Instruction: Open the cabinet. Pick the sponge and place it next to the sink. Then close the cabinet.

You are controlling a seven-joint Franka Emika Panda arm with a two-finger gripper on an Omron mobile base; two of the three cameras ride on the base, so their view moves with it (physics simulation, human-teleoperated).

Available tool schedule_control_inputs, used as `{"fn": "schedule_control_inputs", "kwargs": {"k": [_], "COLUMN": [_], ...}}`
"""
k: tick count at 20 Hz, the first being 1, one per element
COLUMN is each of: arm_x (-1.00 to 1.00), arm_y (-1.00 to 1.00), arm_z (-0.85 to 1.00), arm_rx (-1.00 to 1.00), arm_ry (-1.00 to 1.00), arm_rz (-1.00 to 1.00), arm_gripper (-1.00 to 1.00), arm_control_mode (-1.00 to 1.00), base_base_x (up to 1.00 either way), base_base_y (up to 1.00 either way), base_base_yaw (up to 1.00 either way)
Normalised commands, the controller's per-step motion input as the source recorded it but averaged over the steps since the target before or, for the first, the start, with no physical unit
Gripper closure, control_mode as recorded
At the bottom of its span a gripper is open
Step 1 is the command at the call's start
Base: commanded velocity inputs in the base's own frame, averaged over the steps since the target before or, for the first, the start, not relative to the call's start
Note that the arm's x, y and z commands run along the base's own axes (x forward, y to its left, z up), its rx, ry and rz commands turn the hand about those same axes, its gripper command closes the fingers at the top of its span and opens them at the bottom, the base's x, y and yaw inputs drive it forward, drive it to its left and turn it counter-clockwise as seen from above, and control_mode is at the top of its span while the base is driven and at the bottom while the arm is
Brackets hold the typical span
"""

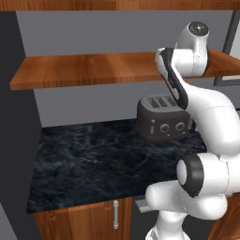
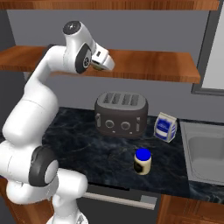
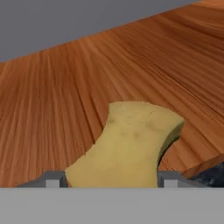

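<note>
The gripper (image 3: 111, 179) has its fingers closed partway onto the yellow sponge (image 3: 129, 144), one tip pressing each side at the near edge, with the sponge lying on the wooden shelf (image 3: 87, 87). In the right base view the hand (image 2: 101, 60) sits just above that shelf (image 2: 144, 65), over the toaster (image 2: 121, 114). The grip looks shallow, so I judge the soft sponge could squeeze out or twist free when lifted. The sink (image 2: 205, 151) lies far to the right, past the milk carton (image 2: 166, 127) and the blue-lidded jar (image 2: 142, 161); a low carry could clip the toaster or knock either over, and a drop would land among them.
</note>
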Motion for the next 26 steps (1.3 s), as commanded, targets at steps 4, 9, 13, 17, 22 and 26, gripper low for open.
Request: {"fn": "schedule_control_inputs", "kwargs": {"k": [4, 9, 13, 17, 22, 26], "arm_x": [-1.00, -1.00, -1.00, -1.00, -0.97, -0.82], "arm_y": [-0.15, -0.13, 0.00, 0.00, 0.00, 0.00], "arm_z": [0.00, 0.00, -0.01, -0.02, -0.17, -0.35], "arm_rx": [0.02, 0.01, 0.01, 0.00, 0.00, 0.00], "arm_ry": [-0.04, -0.01, 0.00, 0.01, 0.01, 0.03], "arm_rz": [0.00, 0.00, 0.03, 0.03, 0.03, 0.02], "arm_gripper": [1.00, 1.00, 1.00, 1.00, 1.00, 1.00], "arm_control_mode": [-1.00, -1.00, -1.00, -1.00, -1.00, -1.00], "base_base_x": [0.00, 0.00, 0.00, 0.00, 0.00, 0.00], "base_base_y": [0.00, 0.00, 0.00, 0.00, 0.00, 0.00], "base_base_yaw": [0.00, 0.00, 0.00, 0.00, 0.00, 0.00]}}
